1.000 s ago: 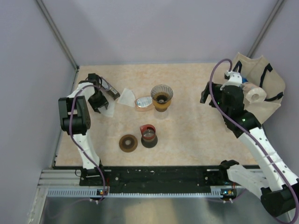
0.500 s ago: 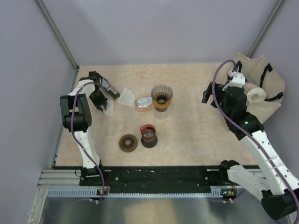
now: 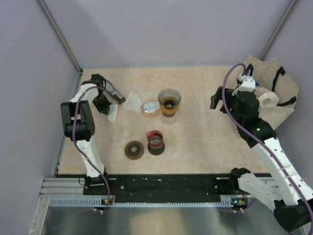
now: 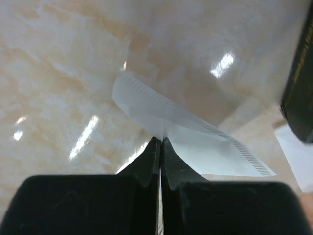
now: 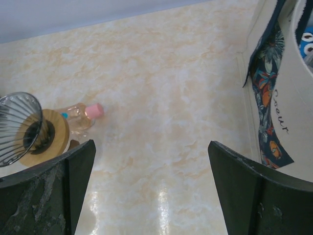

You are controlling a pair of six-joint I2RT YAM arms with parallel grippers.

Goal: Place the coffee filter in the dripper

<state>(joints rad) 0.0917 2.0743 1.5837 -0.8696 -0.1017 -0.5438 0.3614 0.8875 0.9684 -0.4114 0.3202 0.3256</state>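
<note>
A white paper coffee filter (image 4: 190, 134) lies at the table's left side, and my left gripper (image 4: 161, 140) is shut on its near edge, the jaws pressed together with the paper pinched between them. From above, the filter (image 3: 113, 114) sticks out just right of the left gripper (image 3: 104, 105). The glass dripper (image 3: 169, 101) on its wooden collar stands upright mid-table and holds nothing that I can see; it also shows at the left edge of the right wrist view (image 5: 19, 125). My right gripper (image 5: 151, 181) hangs open over bare table at the right, far from both.
A second white filter (image 3: 132, 102) and a small pink-capped bottle (image 3: 150, 107) lie between the left gripper and the dripper. A black object (image 3: 113, 92) sits behind the gripper. A red-and-black cup (image 3: 156, 142) and brown disc (image 3: 134, 150) sit nearer. A cloth bag (image 3: 274, 93) fills the right edge.
The left jaws have closed on the filter's edge over the last second. The left arm shifted slightly. The right arm has barely moved.
</note>
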